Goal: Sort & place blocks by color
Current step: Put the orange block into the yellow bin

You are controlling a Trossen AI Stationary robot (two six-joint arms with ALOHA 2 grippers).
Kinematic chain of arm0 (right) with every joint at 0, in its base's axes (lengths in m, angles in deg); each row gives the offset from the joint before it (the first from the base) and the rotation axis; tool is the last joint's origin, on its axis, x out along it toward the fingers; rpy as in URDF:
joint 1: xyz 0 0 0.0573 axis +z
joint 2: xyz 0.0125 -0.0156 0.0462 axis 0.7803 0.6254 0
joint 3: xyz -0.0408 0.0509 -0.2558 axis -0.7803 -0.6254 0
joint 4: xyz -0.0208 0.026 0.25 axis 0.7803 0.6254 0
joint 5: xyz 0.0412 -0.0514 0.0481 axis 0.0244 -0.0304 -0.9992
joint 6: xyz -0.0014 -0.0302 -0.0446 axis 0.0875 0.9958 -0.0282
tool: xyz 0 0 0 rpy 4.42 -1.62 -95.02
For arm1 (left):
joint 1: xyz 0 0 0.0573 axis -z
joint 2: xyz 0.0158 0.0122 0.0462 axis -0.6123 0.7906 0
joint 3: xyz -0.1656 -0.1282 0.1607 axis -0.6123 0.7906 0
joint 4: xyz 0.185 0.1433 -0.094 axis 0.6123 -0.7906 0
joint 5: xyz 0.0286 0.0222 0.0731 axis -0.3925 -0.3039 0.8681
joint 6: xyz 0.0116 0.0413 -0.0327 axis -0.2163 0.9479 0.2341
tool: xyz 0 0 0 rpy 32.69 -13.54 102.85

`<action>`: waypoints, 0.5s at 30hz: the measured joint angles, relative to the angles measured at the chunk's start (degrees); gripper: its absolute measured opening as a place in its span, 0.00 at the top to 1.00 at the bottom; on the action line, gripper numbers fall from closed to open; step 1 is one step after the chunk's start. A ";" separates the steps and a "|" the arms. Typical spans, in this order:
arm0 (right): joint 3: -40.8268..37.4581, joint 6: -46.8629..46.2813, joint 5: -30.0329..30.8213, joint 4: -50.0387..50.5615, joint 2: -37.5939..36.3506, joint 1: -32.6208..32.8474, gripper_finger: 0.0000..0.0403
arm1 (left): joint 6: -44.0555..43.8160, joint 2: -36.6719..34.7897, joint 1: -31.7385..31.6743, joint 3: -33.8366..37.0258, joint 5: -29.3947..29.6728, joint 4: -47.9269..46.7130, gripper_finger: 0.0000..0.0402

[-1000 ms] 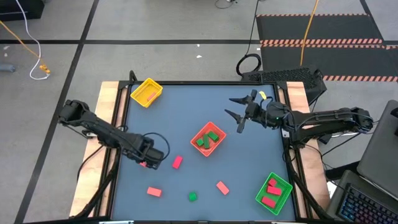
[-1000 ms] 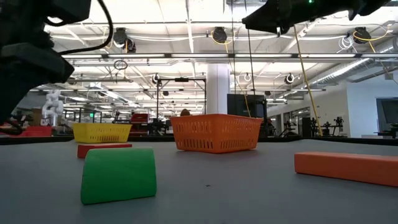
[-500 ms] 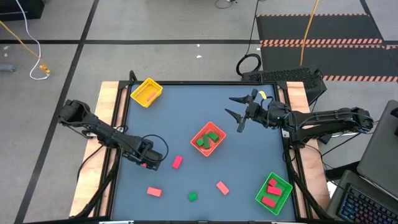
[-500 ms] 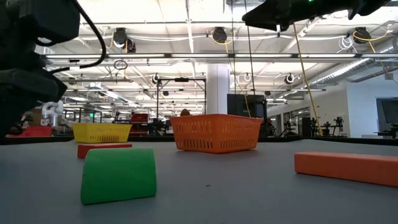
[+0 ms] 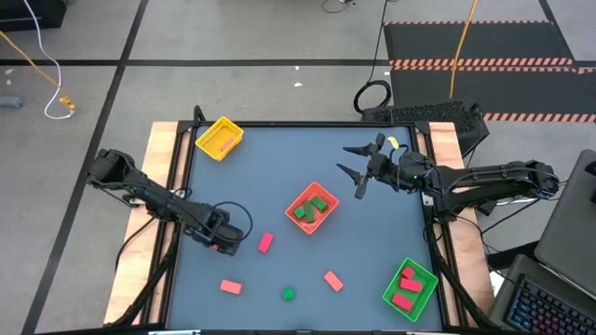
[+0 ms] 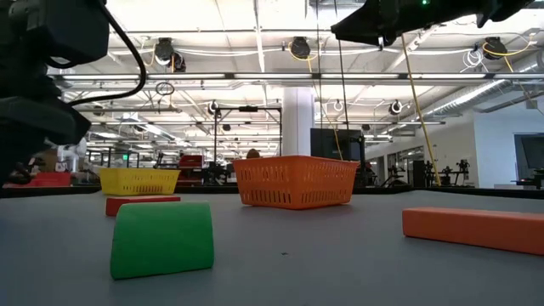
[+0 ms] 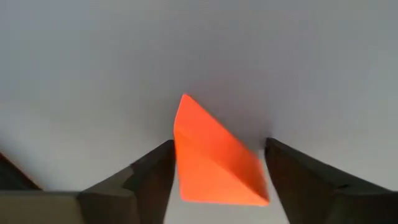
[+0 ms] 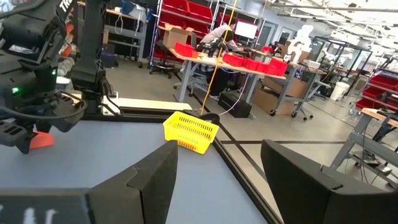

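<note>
Yellow plastic tray (image 5: 220,138) sits at the table's far left, holding a pink piece. Nearer on the left, we see the left gripper (image 5: 220,245) low over the dark table (image 5: 279,167), its fingers (image 7: 149,177) spread on either side of a red-orange wedge block (image 7: 214,158), the left finger at its edge, the right one just clear. To its right lie loose blocks: a pink brick (image 5: 265,242), a red brick (image 5: 231,287), a green piece (image 5: 289,294), another red brick (image 5: 332,279). A red-orange basket tray (image 5: 312,208) at the centre holds green blocks. Farther right, the right gripper (image 5: 354,169) hangs spread and empty. A green tray (image 5: 410,288) at the near right holds red blocks.
</note>
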 joint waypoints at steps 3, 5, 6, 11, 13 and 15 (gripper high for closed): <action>0.00 -0.02 0.04 0.03 0.00 0.00 0.44 | 0.89 0.00 -0.06 -0.32 -0.31 -0.12 0.52; 0.00 -0.02 0.07 0.03 0.00 0.00 0.44 | 1.61 0.00 -0.43 -0.71 -0.29 -0.03 0.61; 0.00 -0.02 0.08 0.03 0.00 0.00 0.44 | 2.11 0.00 -0.66 -0.81 -0.29 -0.04 0.66; 0.00 -0.02 0.11 0.03 0.00 0.00 0.44 | 5.10 0.00 -2.44 -0.98 -0.49 -0.22 0.72; 0.00 0.00 0.11 0.03 0.00 0.00 0.44 | 7.07 0.00 -3.78 -1.01 -0.53 -0.41 0.74; 0.00 0.13 0.11 0.02 0.00 0.00 0.44 | 9.90 0.00 -6.03 -1.01 -0.50 -0.44 0.76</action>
